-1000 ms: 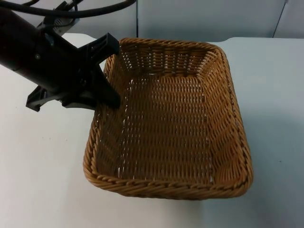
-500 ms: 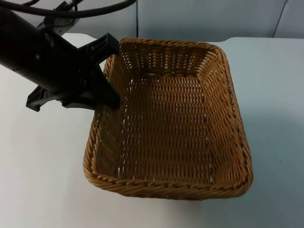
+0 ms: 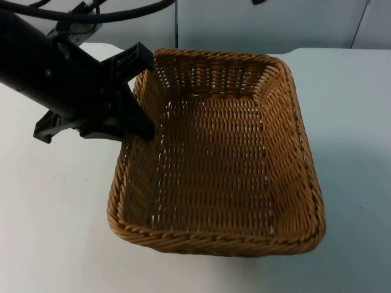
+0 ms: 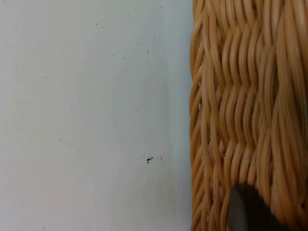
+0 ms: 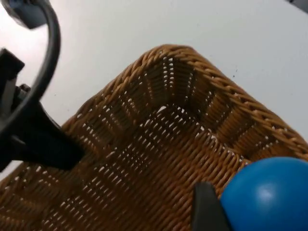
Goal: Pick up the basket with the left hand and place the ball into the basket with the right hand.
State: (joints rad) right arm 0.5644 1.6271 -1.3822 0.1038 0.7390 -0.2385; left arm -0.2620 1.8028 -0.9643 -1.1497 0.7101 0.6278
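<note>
The white bench (image 3: 55,232) carries a woven basket (image 3: 220,152) near its middle; the grey wall (image 3: 269,24) closes the far side. In the top view nothing lies inside the basket, and its woven floor is bare from wall to wall.

The basket is rectangular, its long axis running from the far side toward the near side, slightly skewed so the near end sits a little to the right. Its mouth faces up and the near rim looks wider than the far one.

The left gripper (image 3: 137,116) comes in from the far left and is clamped on the basket's left wall, one finger inside against the weave and the other outside. The left wrist view gives the outside of that wall (image 4: 240,115) close up, with a dark fingertip (image 4: 243,211) pressed on the wicker and bare bench (image 4: 86,115) beside it, marked by a small dark speck (image 4: 149,159).

The right wrist view looks down into a basket corner (image 5: 163,125) from above, with the left arm (image 5: 33,139) at the basket's side. There the right gripper (image 5: 240,207) holds a blue ball (image 5: 267,195), a finger (image 5: 207,207) tight against it, above the basket's rim.
</note>
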